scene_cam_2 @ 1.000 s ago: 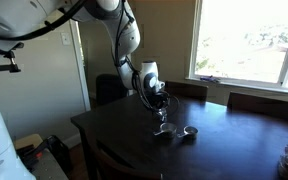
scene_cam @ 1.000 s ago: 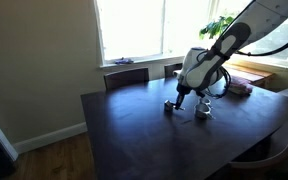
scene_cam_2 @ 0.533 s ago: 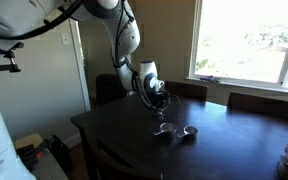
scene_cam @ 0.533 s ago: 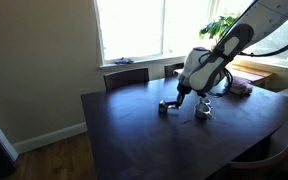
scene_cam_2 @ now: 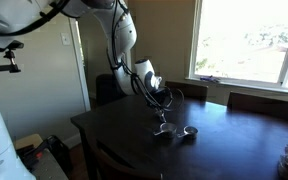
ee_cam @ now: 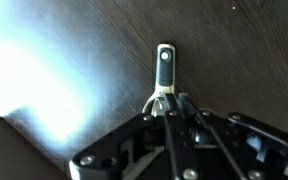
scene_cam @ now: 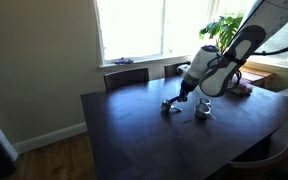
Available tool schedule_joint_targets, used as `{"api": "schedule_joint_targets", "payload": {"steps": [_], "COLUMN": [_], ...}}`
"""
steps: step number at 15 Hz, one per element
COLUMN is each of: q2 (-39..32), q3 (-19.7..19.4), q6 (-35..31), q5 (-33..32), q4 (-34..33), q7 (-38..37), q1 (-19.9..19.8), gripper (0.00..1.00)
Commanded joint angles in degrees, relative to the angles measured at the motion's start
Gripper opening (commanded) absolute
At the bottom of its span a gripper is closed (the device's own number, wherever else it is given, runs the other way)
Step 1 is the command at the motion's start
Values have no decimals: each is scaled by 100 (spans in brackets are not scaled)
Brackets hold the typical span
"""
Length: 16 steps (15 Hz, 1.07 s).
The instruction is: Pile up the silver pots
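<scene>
My gripper point(ee_cam: 170, 102) is shut on a small silver pot; its short handle point(ee_cam: 165, 62) sticks out past the fingertips over the dark table. In both exterior views the gripper point(scene_cam: 183, 97) point(scene_cam_2: 162, 103) hangs low over the table point(scene_cam: 134, 130) with the held pot point(scene_cam: 169, 105) just under it. Another silver pot point(scene_cam: 203, 113) sits on the table a little beside it. In an exterior view two silver pots point(scene_cam_2: 164, 129) point(scene_cam_2: 190, 131) rest on the table below and beside the gripper. The held pot's bowl is hidden by the fingers in the wrist view.
A pinkish plastic bag point(scene_cam: 239, 88) lies behind the arm near the window. Chairs point(scene_cam: 126, 76) point(scene_cam_2: 249, 100) stand along the table's far sides. A potted plant point(scene_cam: 219, 28) stands at the window.
The arm has swung and risen a little, and the gripper with the pot has shifted slightly. The pots on the table have not moved.
</scene>
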<state>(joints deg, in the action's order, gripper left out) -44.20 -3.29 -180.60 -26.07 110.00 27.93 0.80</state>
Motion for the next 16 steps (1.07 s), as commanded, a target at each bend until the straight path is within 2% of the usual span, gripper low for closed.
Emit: {"api": "schedule_joint_targets", "payload": {"steps": [1,2,7,8,10,11,12,13,16], "q2": [319,492,554,770,733,735,764,812,849], "q3": [-949,-1168,-2743,-2554,-2875,-2978,-3047,-3060,-2959], "q6": [-672,-842,-2210,-1741,-1799,-1791,-1780,-1776,-1733], "q5": [-203,-219,81,146,310,365,392,378,626], "q4": [606,897,1838,1629,1760,1814,1871,1975,2315], "q7": [-242,-196,101,306,359,360,342,284,358], "q1": [851,1015,2481,2409,2796,2933,3028,3064,3026], "gripper": [8,8,8,8,7,13,32,36,55]}}
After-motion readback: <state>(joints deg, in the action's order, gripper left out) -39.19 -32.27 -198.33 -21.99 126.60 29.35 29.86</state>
